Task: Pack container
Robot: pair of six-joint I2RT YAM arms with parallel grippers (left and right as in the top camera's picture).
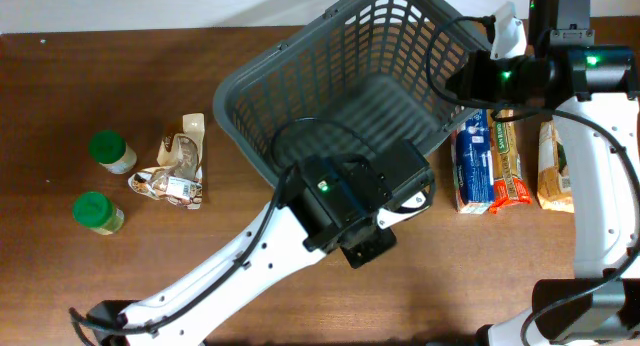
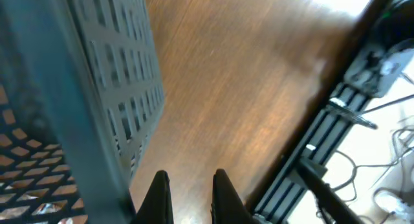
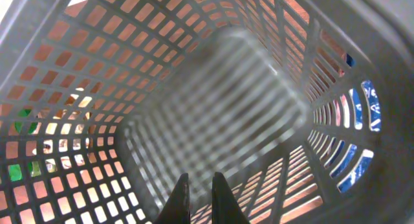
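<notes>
Sitting far-side on the table [image 1: 60, 106], dark grey lattice basket [image 1: 300, 81] is showing its slotted base. Left gripper [image 2: 191, 179] and right gripper [image 3: 197, 182] are pinching closed on nothing; left arm [image 1: 250, 246] is covering its near rim.

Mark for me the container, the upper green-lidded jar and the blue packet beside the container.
container [image 1: 385, 106]: overhead view, on its bare slotted base.
upper green-lidded jar [image 1: 105, 146]: overhead view, on the middle of its lid.
blue packet [image 1: 472, 161]: overhead view, on the middle of its upper face.
</notes>
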